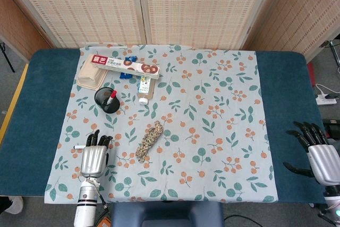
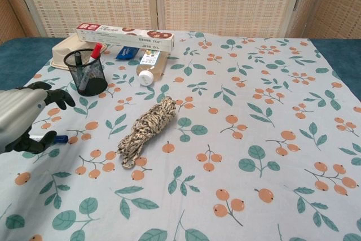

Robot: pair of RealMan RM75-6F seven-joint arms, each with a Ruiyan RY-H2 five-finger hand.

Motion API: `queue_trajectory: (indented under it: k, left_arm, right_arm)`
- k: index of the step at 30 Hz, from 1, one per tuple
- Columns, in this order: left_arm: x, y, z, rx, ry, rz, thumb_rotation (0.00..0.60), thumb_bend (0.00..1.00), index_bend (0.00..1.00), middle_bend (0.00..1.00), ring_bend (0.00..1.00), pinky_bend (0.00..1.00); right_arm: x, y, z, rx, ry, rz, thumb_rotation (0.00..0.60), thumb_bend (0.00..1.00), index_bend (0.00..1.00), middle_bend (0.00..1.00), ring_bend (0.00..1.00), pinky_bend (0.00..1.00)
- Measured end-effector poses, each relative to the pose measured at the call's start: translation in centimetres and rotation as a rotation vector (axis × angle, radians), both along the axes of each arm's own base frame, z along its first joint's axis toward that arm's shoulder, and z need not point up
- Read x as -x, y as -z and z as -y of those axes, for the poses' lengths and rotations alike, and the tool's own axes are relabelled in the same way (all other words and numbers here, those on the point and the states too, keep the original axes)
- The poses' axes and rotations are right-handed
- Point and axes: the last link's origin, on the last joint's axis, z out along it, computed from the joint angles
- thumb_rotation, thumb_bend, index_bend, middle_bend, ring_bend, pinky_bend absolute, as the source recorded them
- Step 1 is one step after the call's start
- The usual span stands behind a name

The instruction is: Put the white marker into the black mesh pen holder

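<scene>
The white marker (image 1: pixel 78 146) with a blue cap (image 2: pixel 58 138) lies flat on the floral cloth at the front left, mostly covered by my left hand. My left hand (image 1: pixel 94 156) (image 2: pixel 20 119) hovers over it with fingers spread and holds nothing. The black mesh pen holder (image 1: pixel 107 100) (image 2: pixel 86 73) stands upright behind the marker, with a red-capped pen inside. My right hand (image 1: pixel 322 159) hovers far right over the blue table edge, fingers apart and empty; the chest view does not show it.
A coil of rope (image 1: pixel 150 141) (image 2: pixel 148 129) lies just right of the marker. Behind the holder are a beige tray (image 1: pixel 86 76), a long red-and-white box (image 1: pixel 125 65), a blue packet (image 2: pixel 126 53) and a small bottle (image 1: pixel 144 89) on its side.
</scene>
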Motion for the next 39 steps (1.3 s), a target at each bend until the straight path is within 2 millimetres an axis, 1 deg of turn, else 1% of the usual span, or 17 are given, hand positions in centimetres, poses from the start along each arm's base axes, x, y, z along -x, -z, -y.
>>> queue_trajectory:
  k: [3,6,9,11,19,23,34,39]
  left_arm:
    - [0.7,0.9,-1.0,-0.004,-0.018,-0.037,0.600,0.42,0.28,0.26,0.07,0.14]
    - [1.4,1.4,-1.9,-0.010,-0.034,-0.064,0.600,0.42,0.28,0.26,0.07,0.14]
    - [1.8,1.7,-2.3,-0.001,-0.052,-0.060,0.600,0.42,0.28,0.26,0.07,0.14]
    - [1.9,1.9,-2.4,0.008,-0.058,-0.048,0.600,0.42,0.28,0.26,0.07,0.14]
    - [2.5,2.5,-2.4,0.022,-0.073,-0.050,0.600,0.42,0.31,0.34,0.08,0.14]
    - [2.9,2.8,-2.6,0.022,-0.088,-0.059,0.600,0.42,0.32,0.35,0.08,0.14]
    - [3.5,3.1,-3.3,0.015,-0.099,-0.082,0.600,0.42,0.43,0.39,0.09,0.15]
    - [3.6,3.1,-3.4,0.015,-0.103,-0.093,0.600,0.41,0.44,0.40,0.10,0.15]
  right_arm:
    - [0.1,-0.1,0.0,0.002,0.001,0.002,0.600,0.00,0.24,0.09,0.04,0.00]
    - [0.1,-0.1,0.1,0.003,0.004,0.002,0.600,0.00,0.24,0.09,0.04,0.00]
    - [0.1,-0.1,0.1,0.004,0.004,0.000,0.600,0.00,0.24,0.09,0.04,0.00]
    - [0.1,-0.1,0.1,0.005,0.005,-0.002,0.600,0.00,0.24,0.09,0.04,0.00]
    - [0.1,-0.2,0.0,0.010,0.008,-0.004,0.600,0.00,0.24,0.09,0.04,0.00]
    - [0.1,-0.2,0.0,0.011,0.009,-0.003,0.600,0.00,0.24,0.09,0.04,0.00]
    - [0.3,-0.3,0.1,0.013,0.016,-0.004,0.600,0.00,0.25,0.09,0.04,0.00]
    - [0.3,-0.3,0.1,0.013,0.017,-0.005,0.600,0.00,0.25,0.09,0.04,0.00]
